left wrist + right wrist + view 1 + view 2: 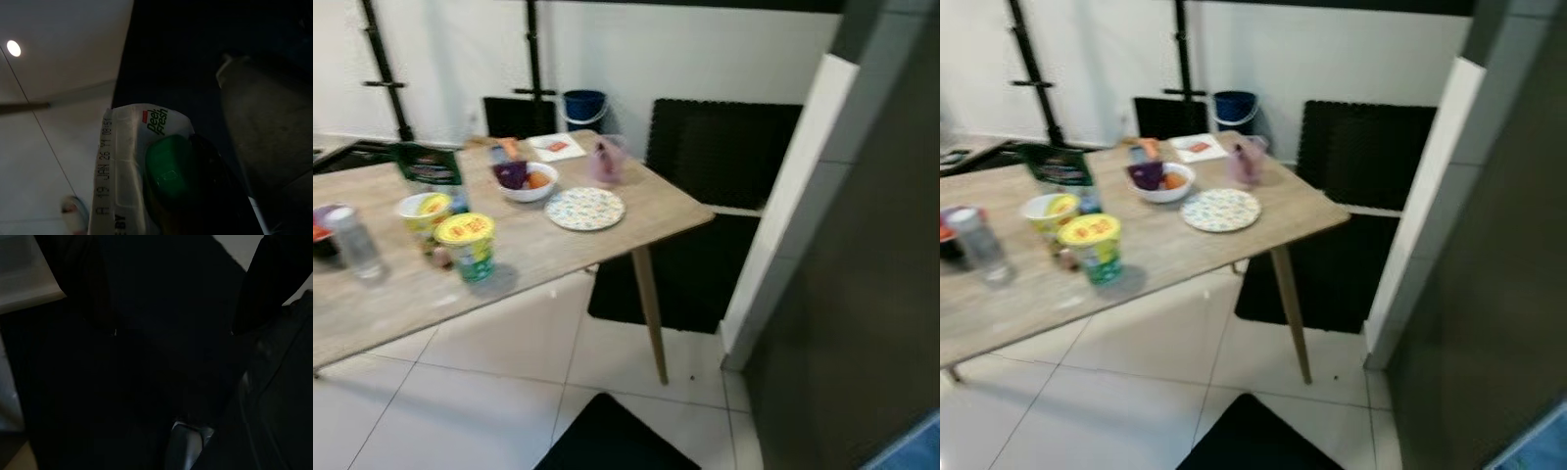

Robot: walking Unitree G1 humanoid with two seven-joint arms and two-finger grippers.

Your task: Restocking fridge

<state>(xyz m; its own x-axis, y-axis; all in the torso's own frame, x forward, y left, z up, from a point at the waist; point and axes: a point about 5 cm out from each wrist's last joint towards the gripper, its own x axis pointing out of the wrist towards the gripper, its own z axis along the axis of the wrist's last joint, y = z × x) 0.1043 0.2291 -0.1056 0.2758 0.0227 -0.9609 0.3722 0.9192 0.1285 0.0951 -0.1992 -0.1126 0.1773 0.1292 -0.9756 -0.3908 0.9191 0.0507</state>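
While clamped on a green-capped carton, left gripper; right gripper's fingers spread.

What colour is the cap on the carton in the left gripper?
Green. The cap on the white carton shows best in the left wrist view.

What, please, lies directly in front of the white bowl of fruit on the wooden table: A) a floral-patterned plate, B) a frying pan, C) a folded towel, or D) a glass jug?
A: the floral-patterned plate lies just beside the white bowl, toward the table's near edge.
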